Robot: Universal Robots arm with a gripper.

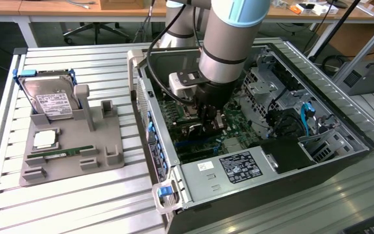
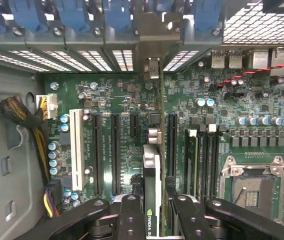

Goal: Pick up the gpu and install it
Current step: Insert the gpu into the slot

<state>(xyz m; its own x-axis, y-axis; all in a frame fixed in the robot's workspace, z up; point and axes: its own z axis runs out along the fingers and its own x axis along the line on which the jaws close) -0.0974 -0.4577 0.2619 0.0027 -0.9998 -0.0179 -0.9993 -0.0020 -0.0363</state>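
Gpu (image 2: 152, 175) hangs edge-on inside the open tower case (image 1: 343, 146), pinched between the tool's (image 2: 157, 212) fingers, close over the motherboard (image 2: 117, 95). Its long axis runs parallel to the black expansion slots (image 2: 116, 150). In the exterior view, the tool sits at 3 o'clock from the grey parts tray (image 1: 102, 141).

**A head count at the bench**

Standing here, I count one robot arm (image 1: 229, 48) with one gripper (image 2: 152, 222), one open computer case (image 1: 271, 195) and one graphics card (image 2: 151, 172). One grey tray (image 1: 102, 141) carries one hard drive (image 1: 54, 100), one memory stick (image 1: 56, 155) and one square processor chip (image 1: 46, 139). On the motherboard I see one white slot (image 2: 75, 150) and one processor socket (image 2: 252, 185).
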